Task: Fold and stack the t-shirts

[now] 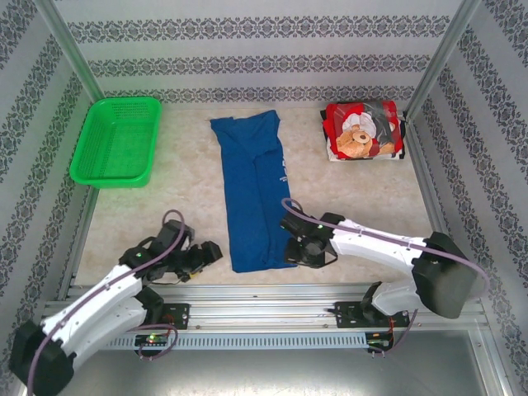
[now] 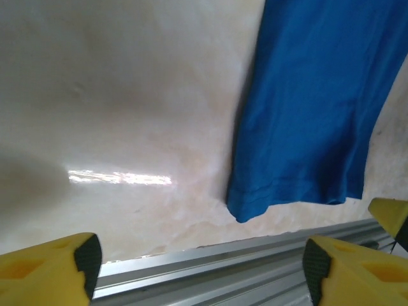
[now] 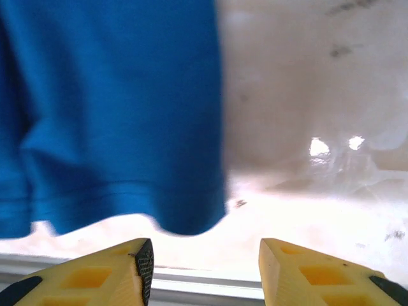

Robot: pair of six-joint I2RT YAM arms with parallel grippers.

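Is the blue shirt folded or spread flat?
Partly folded: the blue shirt lies as a long narrow strip with no sleeves sticking out, not yet folded crosswise into a compact pack like the red shirt.

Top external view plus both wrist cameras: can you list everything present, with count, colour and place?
blue t-shirt: one, royal blue, folded into a long strip, table centre
red t-shirt: one, red with teddy-bear print, folded, far right corner
basket: one, green, far left
table: one, pale beige
rail: aluminium, near edge
left gripper: one, yellow fingers, open, left of the blue shirt's near hem
right gripper: one, yellow fingers, open, at the hem's right corner
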